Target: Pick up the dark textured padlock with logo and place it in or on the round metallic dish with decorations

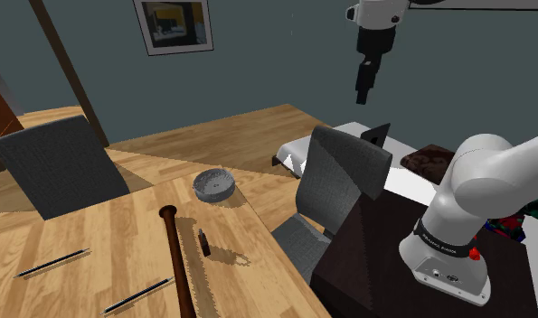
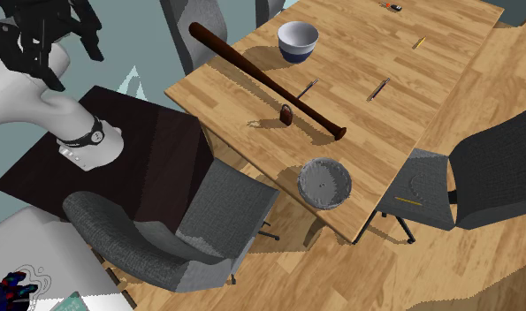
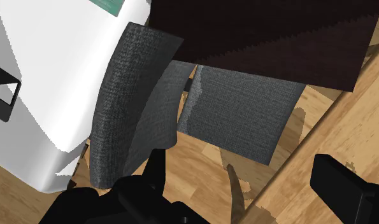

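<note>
The dark padlock [image 1: 203,241] stands upright on the wooden table [image 1: 258,271], right beside the handle end of a baseball bat; it also shows as a small dark block [image 2: 286,113]. The round grey metallic dish [image 1: 213,184] sits near the table's corner, a short way from the padlock, with nothing in it [image 2: 324,183]. My gripper [image 1: 364,90] hangs high in the air, well off the table and above the grey chair next to the stand. In the wrist view its black fingers [image 3: 344,184] stand wide apart with nothing between them.
A long brown baseball bat [image 1: 176,262] lies across the table. Two pens [image 1: 136,295] lie near it, and a white and blue bowl [image 2: 298,40] stands further along. Grey chairs [image 1: 344,176] flank the table, one between the stand [image 2: 137,150] and the table's edge.
</note>
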Robot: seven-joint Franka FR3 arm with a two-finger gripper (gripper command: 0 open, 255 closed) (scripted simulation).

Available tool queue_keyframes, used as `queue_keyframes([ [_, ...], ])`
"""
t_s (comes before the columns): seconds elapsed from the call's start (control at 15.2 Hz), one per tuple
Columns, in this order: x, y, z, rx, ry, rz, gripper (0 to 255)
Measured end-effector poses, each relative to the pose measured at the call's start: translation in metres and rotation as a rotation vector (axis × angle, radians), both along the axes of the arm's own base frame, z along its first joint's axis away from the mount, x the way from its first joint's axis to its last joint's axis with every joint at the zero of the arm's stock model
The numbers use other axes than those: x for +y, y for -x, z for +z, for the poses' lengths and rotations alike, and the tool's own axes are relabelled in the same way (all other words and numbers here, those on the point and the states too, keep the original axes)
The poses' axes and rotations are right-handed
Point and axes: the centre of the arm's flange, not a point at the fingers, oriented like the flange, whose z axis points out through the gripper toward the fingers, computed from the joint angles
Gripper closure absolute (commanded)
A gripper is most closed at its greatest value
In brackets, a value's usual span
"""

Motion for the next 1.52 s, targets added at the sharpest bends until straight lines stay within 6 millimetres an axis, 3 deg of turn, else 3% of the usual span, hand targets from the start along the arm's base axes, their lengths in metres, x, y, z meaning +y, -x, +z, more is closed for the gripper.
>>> queue_keyframes([
  [0.2,0.009,-0.006,-0.009,0.0,-0.004,-0.003,0],
  [0.59,0.051,-0.034,-0.063,-0.001,-0.023,-0.018,0],
  [1.52,0.167,-0.111,-0.177,-0.005,-0.071,-0.055,0],
])
